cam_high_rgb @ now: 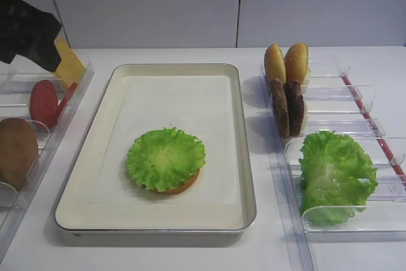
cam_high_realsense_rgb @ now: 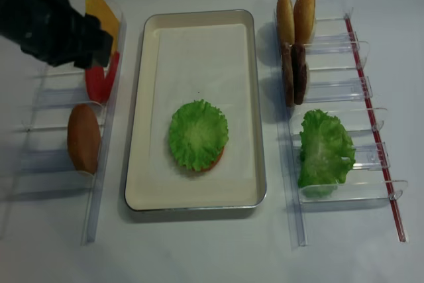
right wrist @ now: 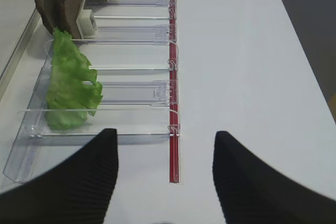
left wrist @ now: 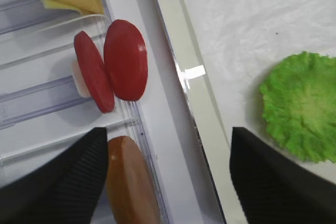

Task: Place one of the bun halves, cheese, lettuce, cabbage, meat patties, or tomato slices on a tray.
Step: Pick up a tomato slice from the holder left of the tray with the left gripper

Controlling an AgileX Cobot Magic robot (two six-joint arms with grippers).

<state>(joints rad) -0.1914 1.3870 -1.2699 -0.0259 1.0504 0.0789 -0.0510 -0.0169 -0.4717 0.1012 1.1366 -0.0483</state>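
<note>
the tray (cam_high_rgb: 247, 157) lies in the middle of the white table (cam_high_rgb: 190, 255), lined with pale paper; on it a round lettuce leaf (cam_high_rgb: 165, 158) covers a bun half (cam_high_rgb: 184, 186), of which only a tan edge shows, so a stack looks begun and the next layer would go on top of the leaf; the clear racks (cam_high_rgb: 346, 220) on both sides hold the other pieces on edge, probably so that each can be pinched from above without touching its neighbours; in the right rack stand two bun halves (cam_high_rgb: 287, 61), then two meat patties (cam_high_rgb: 287, 107), then a loose lettuce bunch (cam_high_rgb: 335, 172) leaning in its slot; in the left rack the cheese (cam_high_realsense_rgb: 101, 12) stands at the far end, the tomato slices (left wrist: 113, 69) next, and a brown bun (cam_high_realsense_rgb: 83, 137) nearest the camera; the left gripper (left wrist: 168, 171) hangs over the left rack beside the tray's rim, its fingers wide apart with nothing between them; the tomato slices sit just beyond its fingertips, so my guess is that a slice is the next thing to be taken; the right gripper (right wrist: 165, 174) waits well above the table at the near end of the right rack, fingers apart and empty, well clear of the tray; the table is plain matte white, and pale wall panels (cam_high_rgb: 241, 4) close off the back.
</note>
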